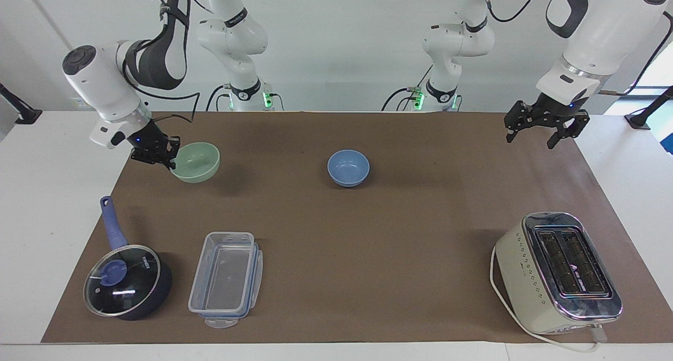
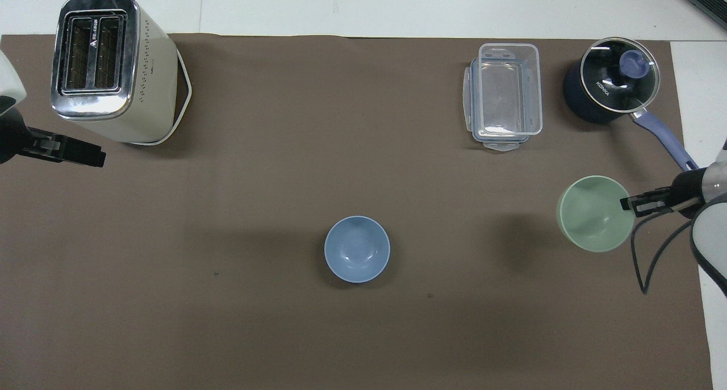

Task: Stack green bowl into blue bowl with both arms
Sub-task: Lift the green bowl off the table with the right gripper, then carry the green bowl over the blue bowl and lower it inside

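The pale green bowl (image 1: 196, 162) (image 2: 593, 212) hangs above the brown mat at the right arm's end of the table, tilted a little. My right gripper (image 1: 169, 156) (image 2: 629, 203) is shut on its rim. The blue bowl (image 1: 348, 167) (image 2: 356, 248) sits upright on the middle of the mat with nothing in it. My left gripper (image 1: 531, 136) (image 2: 85, 151) waits open in the air over the mat's edge at the left arm's end, holding nothing.
A cream toaster (image 1: 559, 272) (image 2: 108, 66) stands at the left arm's end. A clear plastic container (image 1: 226, 279) (image 2: 504, 95) and a dark blue lidded saucepan (image 1: 126, 280) (image 2: 610, 86) sit at the right arm's end. Two slimmer arms (image 1: 236, 40) stand at the robots' edge.
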